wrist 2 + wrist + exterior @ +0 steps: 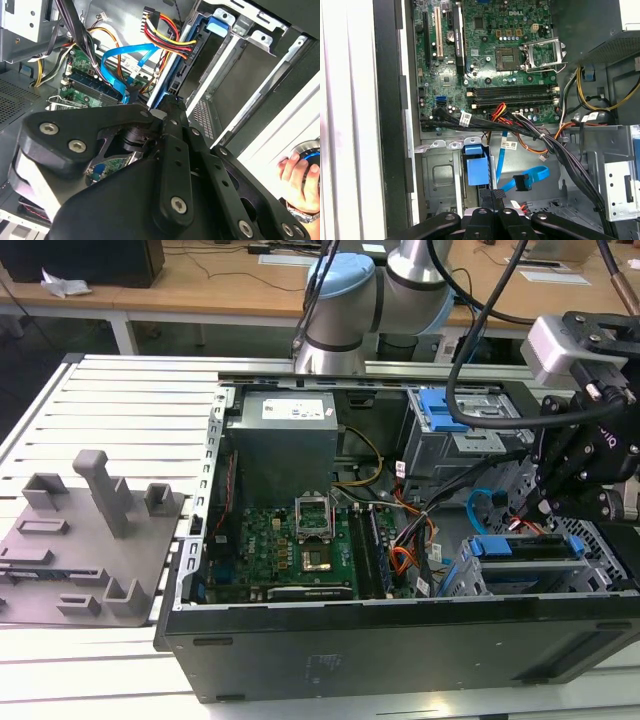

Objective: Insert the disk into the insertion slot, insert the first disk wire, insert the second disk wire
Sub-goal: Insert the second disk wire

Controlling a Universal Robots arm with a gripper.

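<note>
**Disk seated in its slot, end effector low over the loose wires**

An open computer case [400, 645] lies on the slatted bench [130, 405]. The insertion slot [592, 552] sits in the case's corner by the bench's near edge, toward the exterior view's right. The disk [512, 547] rests inside it, its blue carrier showing at the cage mouth – in the first wrist view the carrier's blue tab stands up from the disk [475, 162] just beside the end effector [495, 196].

The end effector [548, 502] hangs just above the slot. In the second wrist view its fingers [172, 145] are drawn together to one tip; whether they pinch anything, I cannot tell. A blue data cable [117, 60] loops free close to that tip – its black plug unconnected – and a red, yellow and black wire bundle [165, 32] hangs near the disk's edge. A person's hand [300, 175] rests outside the case.
</note>
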